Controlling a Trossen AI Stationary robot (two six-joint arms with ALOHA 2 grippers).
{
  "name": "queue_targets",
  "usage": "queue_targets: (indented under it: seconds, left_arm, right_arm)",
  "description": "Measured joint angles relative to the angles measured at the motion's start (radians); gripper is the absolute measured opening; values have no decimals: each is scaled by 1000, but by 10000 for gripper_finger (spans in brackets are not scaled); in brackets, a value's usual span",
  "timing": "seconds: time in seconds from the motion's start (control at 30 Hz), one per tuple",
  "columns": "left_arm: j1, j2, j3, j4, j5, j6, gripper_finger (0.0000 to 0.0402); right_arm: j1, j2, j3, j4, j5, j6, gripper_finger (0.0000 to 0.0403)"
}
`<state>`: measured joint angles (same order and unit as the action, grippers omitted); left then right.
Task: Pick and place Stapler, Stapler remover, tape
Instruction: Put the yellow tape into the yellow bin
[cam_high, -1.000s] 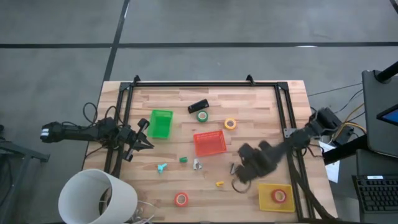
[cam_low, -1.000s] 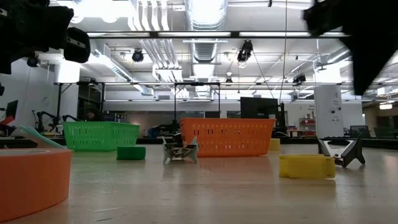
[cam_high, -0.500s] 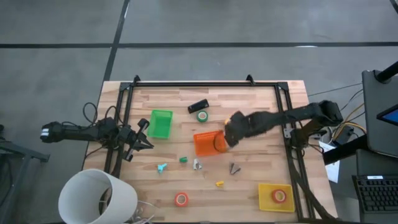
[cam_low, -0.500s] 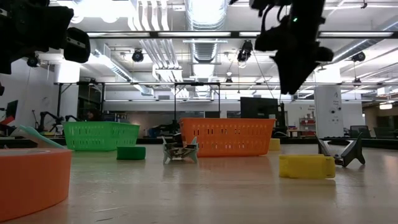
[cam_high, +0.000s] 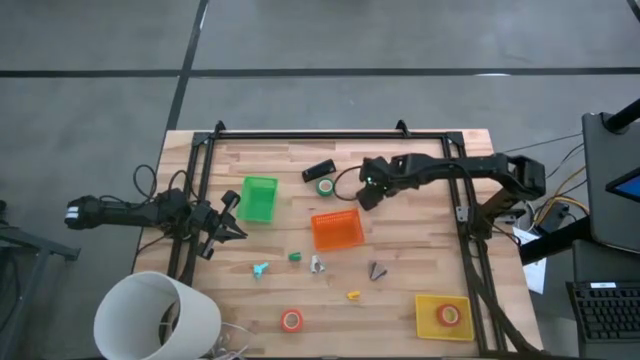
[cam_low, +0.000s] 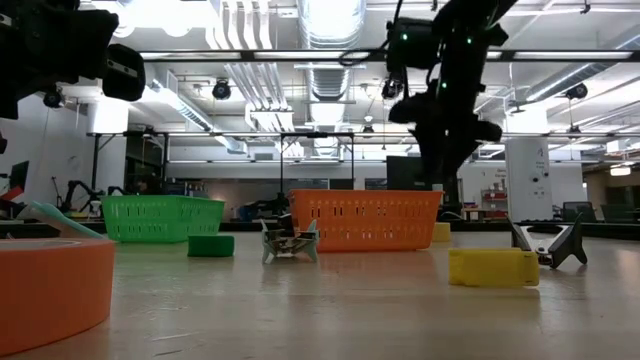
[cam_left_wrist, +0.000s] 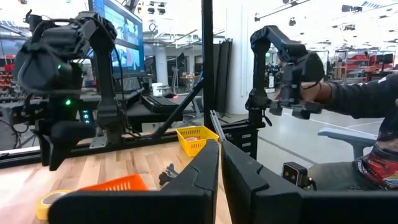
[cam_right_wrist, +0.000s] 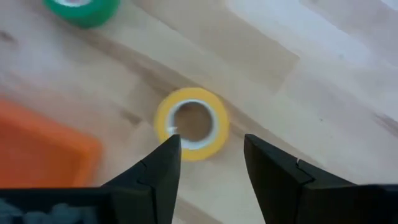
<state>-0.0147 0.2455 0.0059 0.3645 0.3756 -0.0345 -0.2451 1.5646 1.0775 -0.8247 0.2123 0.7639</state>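
Right gripper (cam_high: 368, 194) reaches from the 3 o'clock edge of the bench (cam_high: 420, 250) toward centre and hangs above the bench, over the yellow tape roll (cam_right_wrist: 191, 123). The right wrist view looks down past parted fingers (cam_right_wrist: 163, 163) onto that roll, which lies flat on the wood with its open centre up; the fingers are spread and grasp nothing. In the high view the roll is hidden under the gripper.

Green tape roll (cam_high: 325, 186) lies just at 9 o'clock of the right gripper, and the black stapler (cam_high: 318, 170) lies just beside that roll, at its 11 o'clock. The orange bin (cam_high: 336, 229) sits near bench centre, at 7 o'clock of the gripper. The green bin (cam_high: 259, 198) stands at 9 o'clock of the orange bin. The yellow bin (cam_high: 443, 316) is in the 5 o'clock corner with a red tape roll (cam_high: 449, 315) inside it. The orange tape roll (cam_high: 291, 320) lies near the 6 o'clock edge.

Left gripper (cam_high: 226, 220) waits at the 9 o'clock edge of the bench, beside the green bin; its fingers (cam_left_wrist: 199, 180) are clenched nearly together with only a thin gap, holding nothing.
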Motion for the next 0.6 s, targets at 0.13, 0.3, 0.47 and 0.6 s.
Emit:
queue_targets:
  seconds: [0.13,0.3,0.47,0.6]
  left_arm:
    - [0,0,0,0,0,0,23]
    - [0,0,0,0,0,0,23]
    - [0,0,0,0,0,0,23]
    - [0,0,0,0,0,0,23]
  right_arm:
    - [-30,10,-34,41,-4,-4,168]
    - [-37,10,-93,128,-16,-5,160]
    - [-40,10,-154,242,-38,23,163]
    - [-39,10,-184,259,-40,38,166]
